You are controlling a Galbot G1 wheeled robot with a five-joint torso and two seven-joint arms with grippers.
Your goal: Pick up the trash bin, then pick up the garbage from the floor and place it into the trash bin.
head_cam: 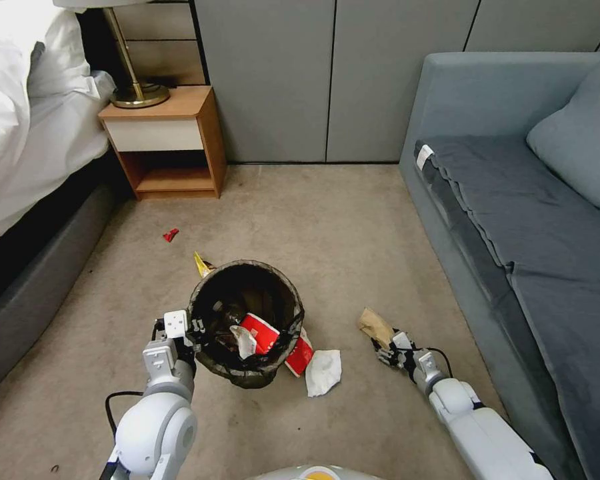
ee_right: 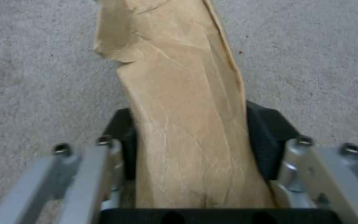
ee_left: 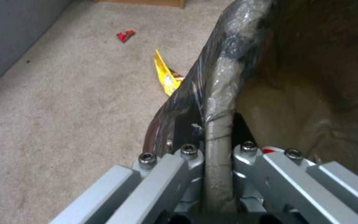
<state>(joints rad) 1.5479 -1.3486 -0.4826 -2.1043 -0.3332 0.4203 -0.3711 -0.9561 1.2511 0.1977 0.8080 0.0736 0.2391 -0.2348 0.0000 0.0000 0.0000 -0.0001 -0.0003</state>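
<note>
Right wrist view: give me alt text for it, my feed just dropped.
The right hand straddles a crumpled brown paper bag, one dark finger pad on each side of it. The bag lies flat on grey-beige carpet and stretches away from the camera.

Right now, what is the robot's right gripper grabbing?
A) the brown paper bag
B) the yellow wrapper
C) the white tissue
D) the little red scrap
A. The right wrist view shows the right gripper with its fingers on both sides of the crumpled brown paper bag, low over the carpet, while the left gripper is clamped on the trash bin rim.
</note>
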